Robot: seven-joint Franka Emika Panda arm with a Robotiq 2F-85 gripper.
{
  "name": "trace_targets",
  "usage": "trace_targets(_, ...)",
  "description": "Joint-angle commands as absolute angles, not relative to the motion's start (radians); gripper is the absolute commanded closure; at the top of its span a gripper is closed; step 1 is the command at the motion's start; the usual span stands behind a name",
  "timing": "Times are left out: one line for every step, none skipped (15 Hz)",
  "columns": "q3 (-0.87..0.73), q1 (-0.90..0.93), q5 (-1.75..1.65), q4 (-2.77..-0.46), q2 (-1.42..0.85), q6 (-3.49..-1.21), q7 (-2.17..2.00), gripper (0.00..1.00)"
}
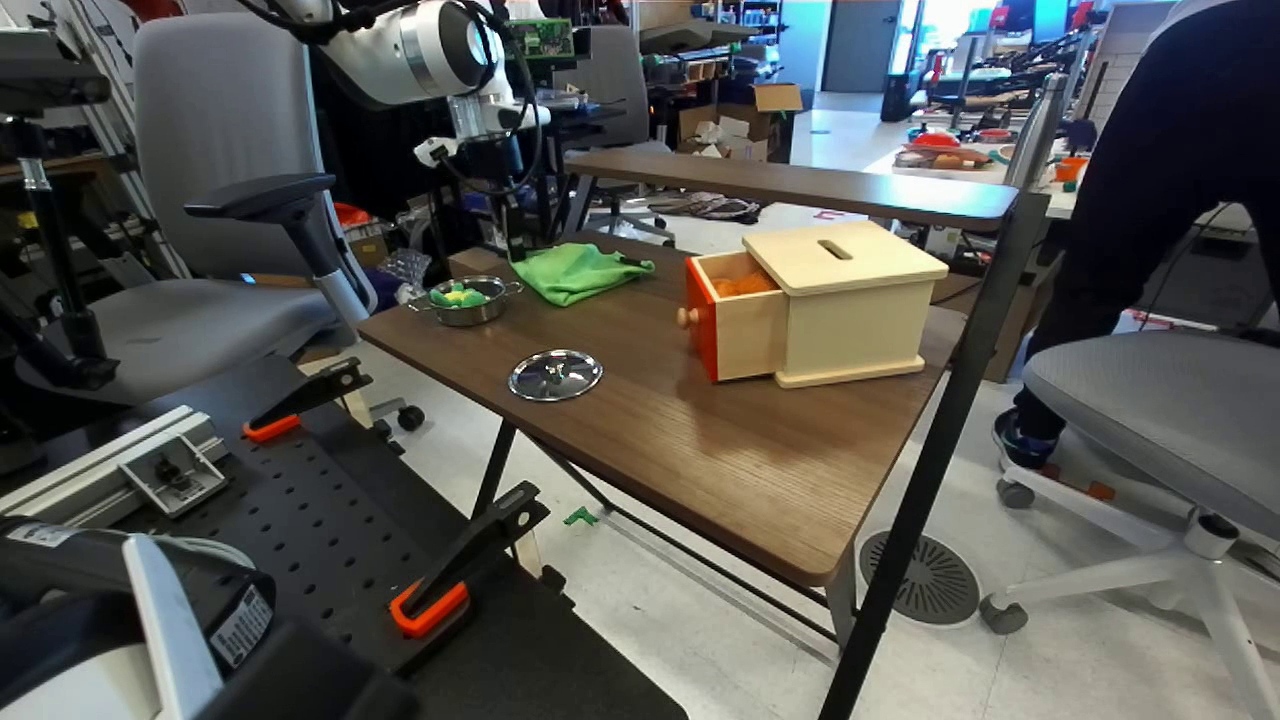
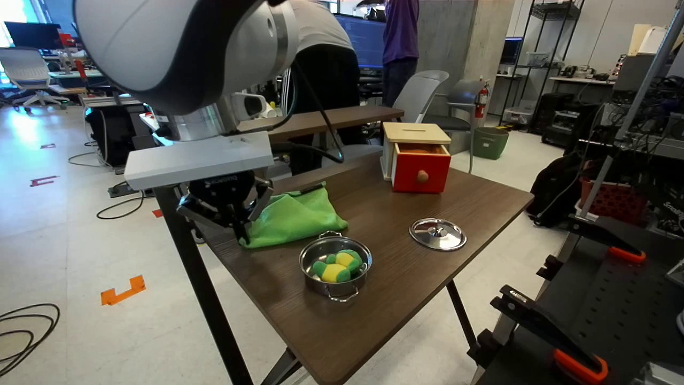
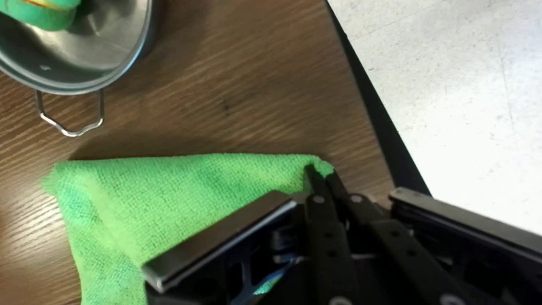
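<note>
1. The fingers (image 3: 318, 216) are drawn together to a narrow gap, with a corner of the green cloth (image 3: 169, 199) pinched between their tips, close to the edge of the bench (image 3: 254, 106).
2. In the wrist view, the cloth spreads to the left and near side of that pinched corner; in an exterior view, most of it lies to the right of the fingers.
3. The cloth looks soft and slack, with a pebbled weave and a gentle ridge along its left part in the wrist view. A narrow dark strip (image 2: 312, 188) lies along its far edge in an exterior view.
4. A round, shallow metal pot (image 2: 315, 283) with 2 wavy wire handles sits just beside the cloth, on its near side in the same picture.
5. Inside it rest rounded green-and-yellow pieces (image 2: 335, 272), touching; whether they are joined cannot be told.
6. To the right of the pot, a mirror-bright round lid (image 2: 438, 234) lies flat, well apart from the fingers.
7. Farther back stands a pale wooden box (image 2: 417, 132) with a slotted top. Its red-fronted drawer (image 2: 406, 174) is pulled out, with orange material (image 1: 742, 286) inside.
8. The bench is dark brown with streaky wood grain.
</note>
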State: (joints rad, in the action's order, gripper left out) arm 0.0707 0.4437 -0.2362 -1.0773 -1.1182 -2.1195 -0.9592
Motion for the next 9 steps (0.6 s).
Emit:
trace_targets(0.112, 0.427, -0.213, -1.192, -1.007, -2.124, -0.939, 0.99)
trace_targets(0.119, 0.423, -0.213, -1.215, -0.984, -2.134, -0.941, 0.99)
trace_targets(0.125, 0.418, -0.213, -1.24, -0.958, -2.146, -0.941, 0.99)
trace_targets(0.132, 0.408, -0.21, -1.257, -0.937, -2.155, -0.937, 0.99)
trace_targets(0.141, 0.397, -0.204, -1.27, -0.919, -2.155, -0.93, 0.99)
trace_targets(0.15, 0.382, -0.196, -1.285, -0.902, -2.166, -0.923, 0.99)
trace_targets(0.159, 0.365, -0.186, -1.296, -0.887, -2.171, -0.914, 0.99)
trace_targets(0.17, 0.344, -0.17, -1.314, -0.872, -2.186, -0.9, 0.99)
trace_targets(0.178, 0.325, -0.153, -1.333, -0.858, -2.205, -0.887, 0.99)
